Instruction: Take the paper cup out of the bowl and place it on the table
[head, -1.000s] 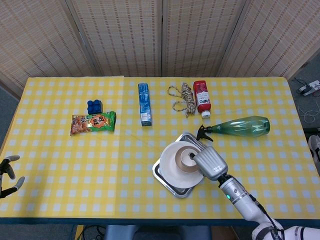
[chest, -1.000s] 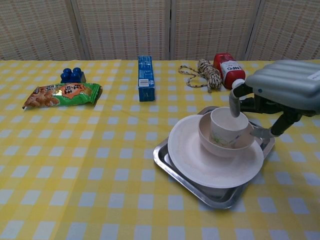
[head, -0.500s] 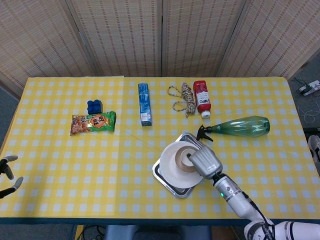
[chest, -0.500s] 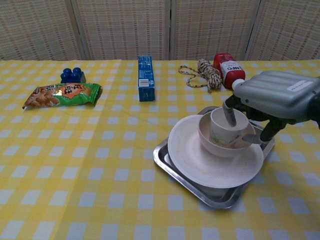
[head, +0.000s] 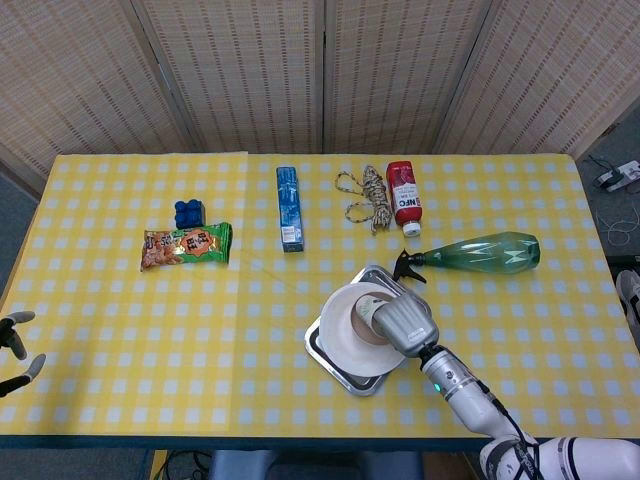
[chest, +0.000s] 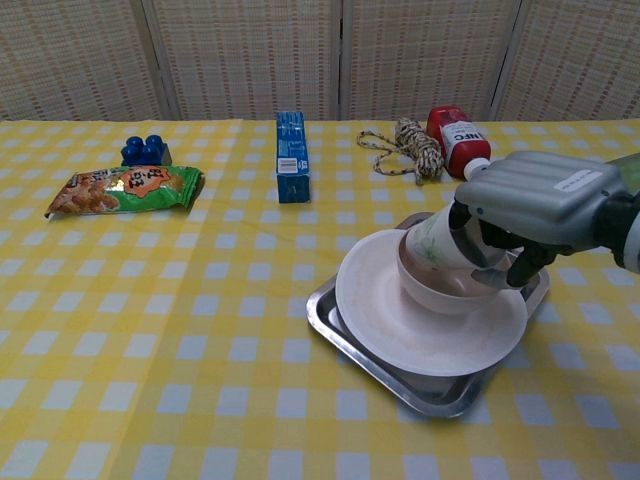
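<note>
The white paper cup with a green print lies tilted over in the pale bowl, its base pointing left. My right hand grips its upper part, fingers wrapped around it. The bowl stands on a white plate in a metal tray. From the head view, the right hand covers most of the cup and bowl at the table's front centre. My left hand hangs at the far left edge, fingers apart, holding nothing.
A green spray bottle lies just behind the tray. Along the back are a red sauce bottle, a coil of rope and a blue box. A snack bag and a blue block lie at the left.
My right hand has moved down a little and closed around the cup. The cup, upright before, is now tipped over with its base to the left. The left hand has barely moved.
</note>
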